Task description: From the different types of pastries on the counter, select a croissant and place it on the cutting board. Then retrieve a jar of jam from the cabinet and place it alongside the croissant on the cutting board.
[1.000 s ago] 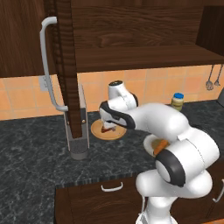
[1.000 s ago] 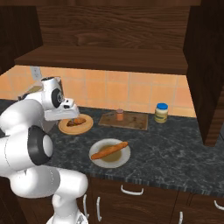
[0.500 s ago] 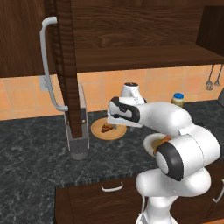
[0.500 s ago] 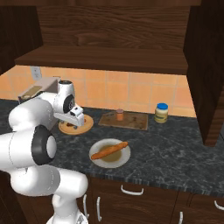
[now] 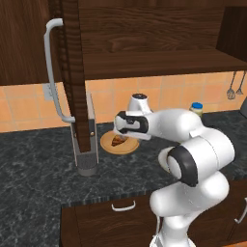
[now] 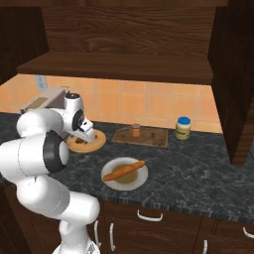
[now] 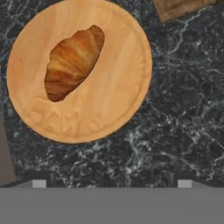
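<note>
Jaws wide apart, nothing held, hovering over the plate edge.
I had the gripper (image 7: 109,183) above the round wooden plate (image 7: 118,109); the croissant (image 7: 73,61) lay up-left of the tips in hand view, long axis diagonal, on the plate.

glossy white rounded arm (image 5: 193,144) segments with black joint bands, and a dark-sided wrist block.
</note>
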Motion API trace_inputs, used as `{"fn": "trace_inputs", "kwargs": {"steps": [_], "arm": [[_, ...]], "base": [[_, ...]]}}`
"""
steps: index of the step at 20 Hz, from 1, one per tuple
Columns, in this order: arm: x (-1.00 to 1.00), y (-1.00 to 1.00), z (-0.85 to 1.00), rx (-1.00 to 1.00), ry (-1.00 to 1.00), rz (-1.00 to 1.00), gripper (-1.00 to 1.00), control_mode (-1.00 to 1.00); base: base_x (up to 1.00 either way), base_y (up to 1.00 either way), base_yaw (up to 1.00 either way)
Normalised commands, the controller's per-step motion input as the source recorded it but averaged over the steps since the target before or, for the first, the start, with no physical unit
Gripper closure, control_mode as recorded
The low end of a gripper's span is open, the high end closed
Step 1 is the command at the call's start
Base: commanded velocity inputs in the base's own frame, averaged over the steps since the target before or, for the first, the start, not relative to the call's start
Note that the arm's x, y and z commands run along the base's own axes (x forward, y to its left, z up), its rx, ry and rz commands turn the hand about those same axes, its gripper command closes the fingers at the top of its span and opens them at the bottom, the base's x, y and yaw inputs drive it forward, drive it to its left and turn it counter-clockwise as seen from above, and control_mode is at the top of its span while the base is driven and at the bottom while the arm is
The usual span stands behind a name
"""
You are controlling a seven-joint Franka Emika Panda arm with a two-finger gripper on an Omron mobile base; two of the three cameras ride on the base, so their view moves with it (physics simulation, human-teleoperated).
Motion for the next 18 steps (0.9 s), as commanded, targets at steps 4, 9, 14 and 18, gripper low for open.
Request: {"fn": "trace_inputs", "kwargs": {"steps": [4,9,14,18], "arm": [[0.88,0.01,0.0,0.0,0.0,-0.06,-1.0,-1.0],[0.57,0.06,-0.03,0.0,-0.01,-0.07,-1.0,-1.0],[0.33,0.12,-0.21,0.0,-0.08,-0.09,-1.0,-1.0],[0.07,0.01,-0.36,0.0,-0.06,-0.11,-1.0,-1.0]], "base": [[0.0,0.0,0.0],[0.0,0.0,0.0],[0.0,0.0,0.0],[0.0,0.0,0.0]]}}
